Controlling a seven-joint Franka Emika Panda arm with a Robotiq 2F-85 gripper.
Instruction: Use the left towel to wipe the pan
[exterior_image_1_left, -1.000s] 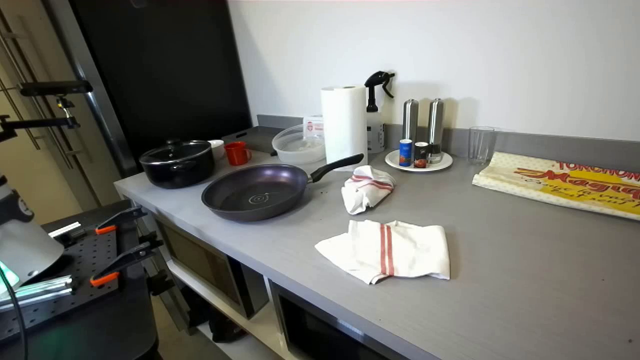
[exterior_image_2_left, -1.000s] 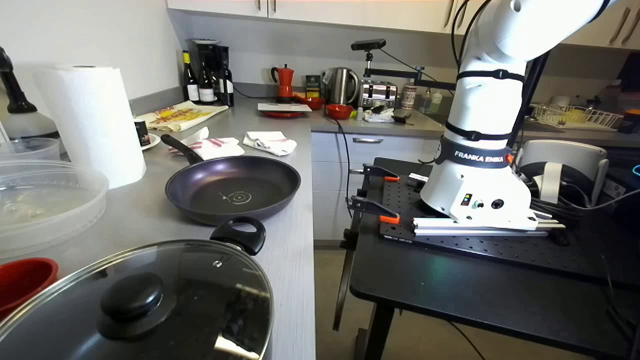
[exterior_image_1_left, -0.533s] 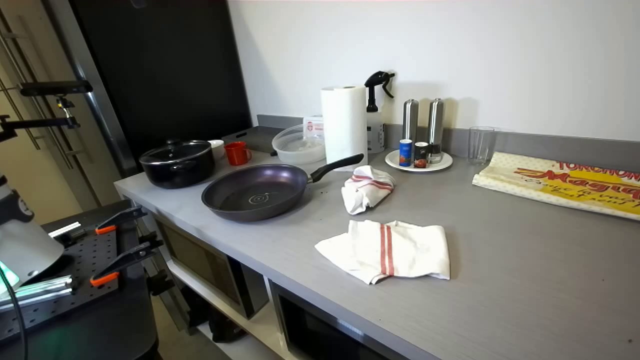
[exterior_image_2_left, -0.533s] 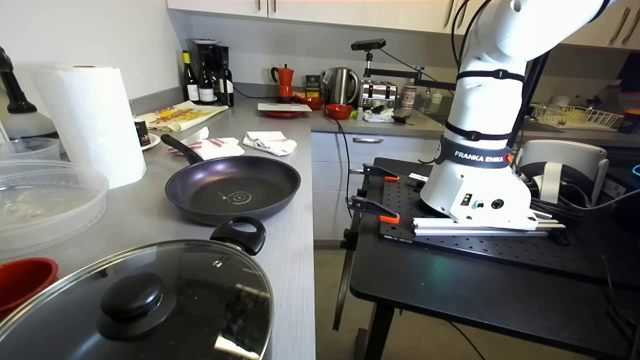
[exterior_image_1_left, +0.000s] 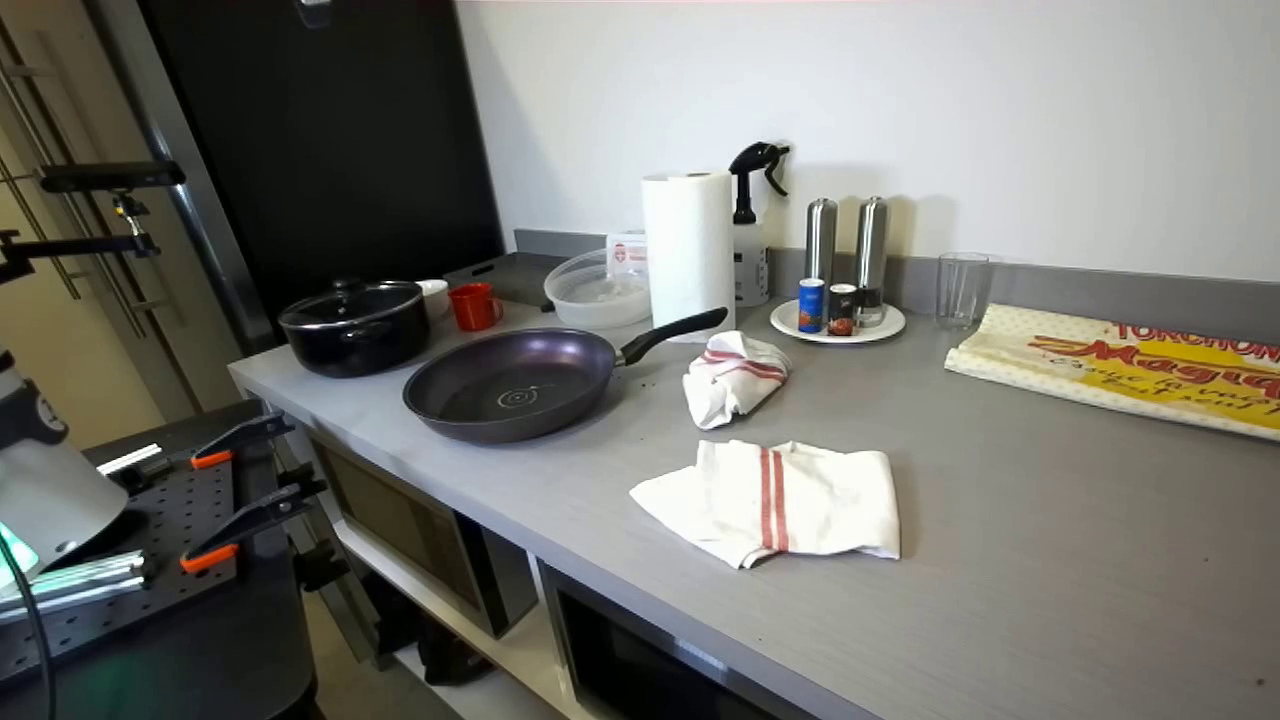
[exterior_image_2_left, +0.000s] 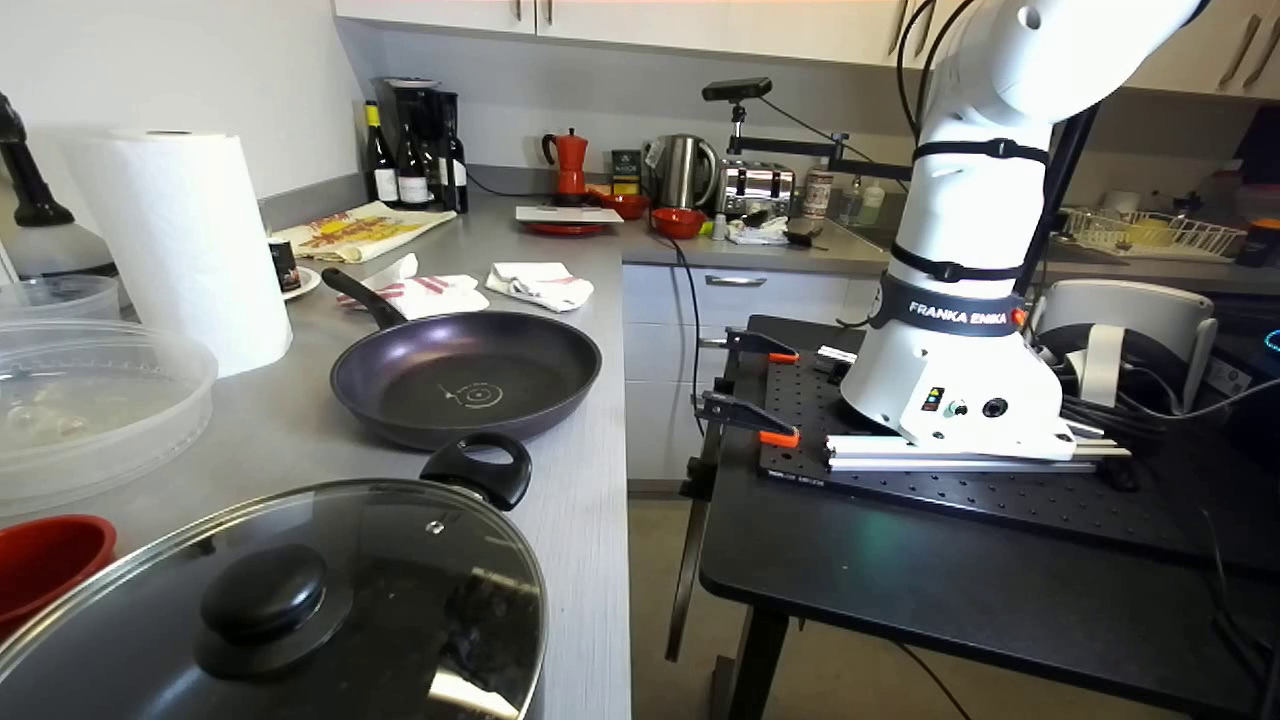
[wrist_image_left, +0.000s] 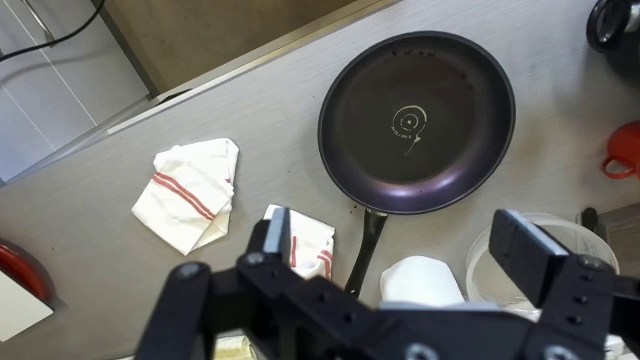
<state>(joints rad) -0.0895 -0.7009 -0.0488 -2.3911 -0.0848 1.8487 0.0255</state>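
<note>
There were two striped towels (exterior_image_1_left: 735, 380), one printed cloth (exterior_image_1_left: 1120, 370), one pan (exterior_image_1_left: 510, 390) and one pot (exterior_image_1_left: 355, 342), which had one lid (exterior_image_1_left: 350, 303). The steel mills (exterior_image_1_left: 820, 238) numbered two, and so did the small shakers (exterior_image_1_left: 811, 306). The round white plate (exterior_image_1_left: 785, 321), paper roll (exterior_image_1_left: 688, 255), spray bottle (exterior_image_1_left: 750, 265), glass (exterior_image_1_left: 962, 290) and red mug (exterior_image_1_left: 472, 307) were one apiece, as were the moka pot (exterior_image_2_left: 569, 162), kettle (exterior_image_2_left: 684, 172) and toaster (exterior_image_2_left: 757, 189). Wine bottles (exterior_image_2_left: 411, 170) came to three, orange-tipped clamps (exterior_image_2_left: 745, 413) came to two, and there were two cameras (exterior_image_2_left: 737, 90).

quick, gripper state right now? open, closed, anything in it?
Black two-finger gripper: open, jaws wide apart, holding nothing.
</note>
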